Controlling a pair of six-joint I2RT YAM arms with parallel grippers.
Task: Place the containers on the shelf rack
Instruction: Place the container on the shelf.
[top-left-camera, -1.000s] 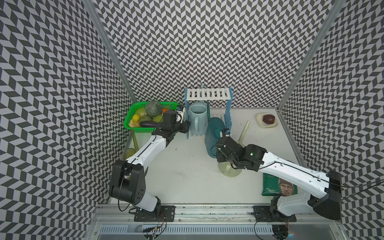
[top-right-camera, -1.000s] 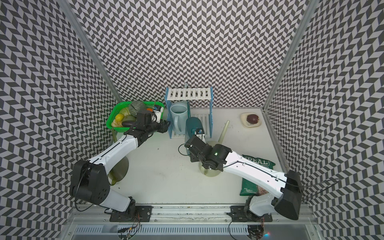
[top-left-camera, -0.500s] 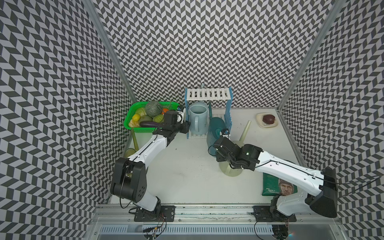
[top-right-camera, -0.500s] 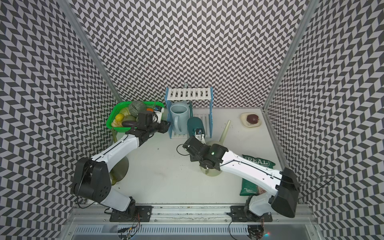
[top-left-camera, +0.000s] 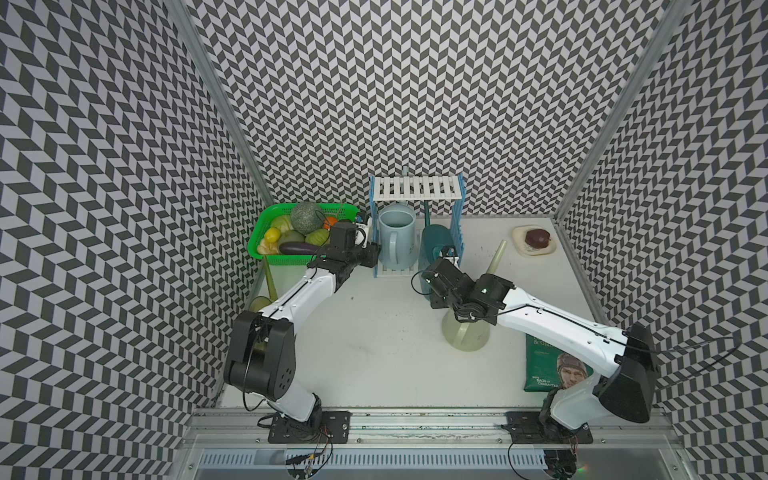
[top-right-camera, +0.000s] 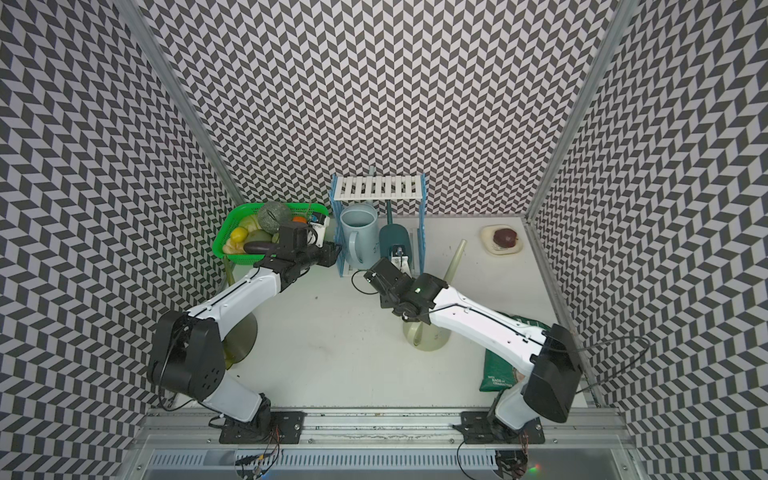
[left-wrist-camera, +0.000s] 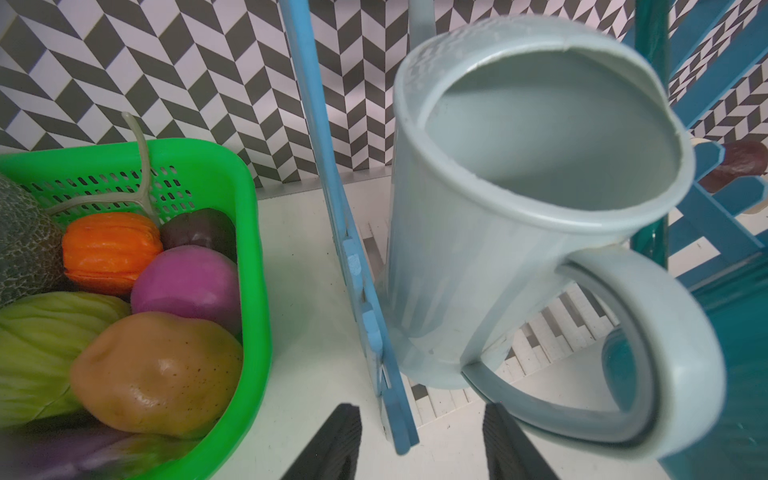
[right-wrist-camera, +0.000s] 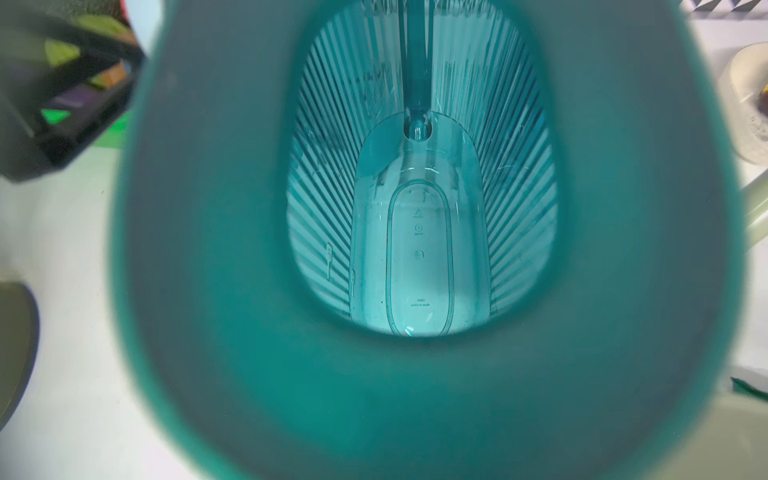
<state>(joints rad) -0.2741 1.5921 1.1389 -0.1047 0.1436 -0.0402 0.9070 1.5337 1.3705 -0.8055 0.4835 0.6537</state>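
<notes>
The left arm (top-left-camera: 307, 291) is extended forward and inward from its base, and the left gripper (left-wrist-camera: 419, 440) is held well above the table with its fingers (left-wrist-camera: 332, 436) set apart. The right arm (top-left-camera: 552, 320) is reached forward and across toward the middle, wrist bent, and the right gripper (top-left-camera: 448, 254) is clamped on the dark teal jug (top-left-camera: 434, 237).

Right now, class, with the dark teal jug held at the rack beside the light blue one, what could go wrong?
1. The dark teal jug, held by the right gripper, may catch the shelf rack side panel or bump the light blue jug.
2. The left gripper, jaws open, straddles the rack's other side panel; closing could shift the rack.
3. The cream jug sits below the right arm and could be knocked.
</notes>
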